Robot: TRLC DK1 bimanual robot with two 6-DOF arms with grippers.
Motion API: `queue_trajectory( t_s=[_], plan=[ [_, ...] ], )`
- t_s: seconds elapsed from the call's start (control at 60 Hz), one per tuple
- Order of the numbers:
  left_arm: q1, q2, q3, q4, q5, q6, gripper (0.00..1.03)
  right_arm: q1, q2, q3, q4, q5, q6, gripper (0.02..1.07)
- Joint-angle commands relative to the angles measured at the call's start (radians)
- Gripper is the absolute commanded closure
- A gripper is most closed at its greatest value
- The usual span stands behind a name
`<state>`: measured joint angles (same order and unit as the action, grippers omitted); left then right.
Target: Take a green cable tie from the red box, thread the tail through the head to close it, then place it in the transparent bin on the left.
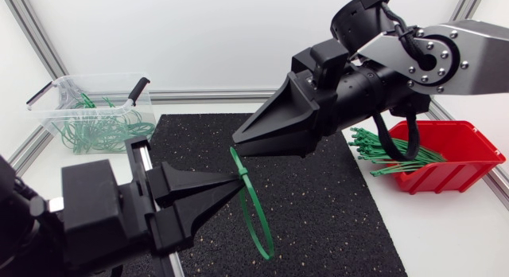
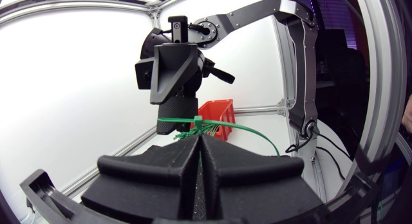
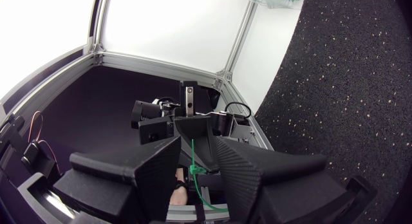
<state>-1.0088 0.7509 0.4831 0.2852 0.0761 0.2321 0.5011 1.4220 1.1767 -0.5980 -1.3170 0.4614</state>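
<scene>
My left gripper (image 1: pixel 241 181) sits low at the left, shut on the head end of a green cable tie (image 1: pixel 256 221). The tie bends in a loop below the fingertips, and its tail rises to my right gripper (image 1: pixel 235 142), which comes down from the upper right. In the right wrist view the right gripper (image 3: pixel 196 139) stands open, with the tie (image 3: pixel 193 156) running through the gap. In the left wrist view the tie (image 2: pixel 244 129) arcs away from the shut left gripper (image 2: pixel 199 135), under the right gripper (image 2: pixel 174 118). The red box (image 1: pixel 461 161) is at the right; the transparent bin (image 1: pixel 56 98) is at the far left.
A bundle of straight green ties (image 1: pixel 382 154) sticks out of the red box towards the middle. Closed green ties lie in the transparent bin. A black speckled mat (image 1: pixel 334 213) covers the middle of the white table under both grippers.
</scene>
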Motion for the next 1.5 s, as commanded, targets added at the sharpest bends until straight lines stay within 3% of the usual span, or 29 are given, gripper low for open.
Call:
queue_trajectory(
  t_s=[0.0, 0.417, 0.55, 0.683, 0.967, 1.183, 1.483],
  plan=[
    [0.015, 0.008, -0.021, 0.008, 0.013, 0.05, 0.99, 0.013, 0.02, -0.009, -0.02, -0.01, -0.047, 0.63],
    [0.016, 0.008, -0.032, -0.006, 0.014, 0.118, 0.99, 0.05, 0.003, -0.011, -0.102, -0.002, -0.138, 0.65],
    [0.016, 0.007, -0.035, -0.011, 0.014, 0.118, 0.99, 0.047, -0.012, -0.008, -0.102, 0.01, -0.156, 0.9],
    [0.018, 0.002, -0.035, -0.014, 0.013, 0.118, 0.99, 0.045, -0.018, -0.006, -0.102, 0.022, -0.173, 1.01],
    [-0.005, 0.001, -0.037, -0.02, 0.008, 0.115, 0.99, 0.039, -0.017, 0.005, -0.1, 0.062, -0.167, 1.01],
    [-0.132, -0.002, -0.02, -0.04, -0.079, 0.115, 0.99, 0.011, 0.043, 0.044, -0.105, 0.088, -0.145, 1.01],
    [-0.155, 0.015, -0.008, -0.049, -0.128, 0.113, 0.99, 0.004, 0.028, 0.009, -0.112, 0.101, -0.147, 1.01]
  ],
)
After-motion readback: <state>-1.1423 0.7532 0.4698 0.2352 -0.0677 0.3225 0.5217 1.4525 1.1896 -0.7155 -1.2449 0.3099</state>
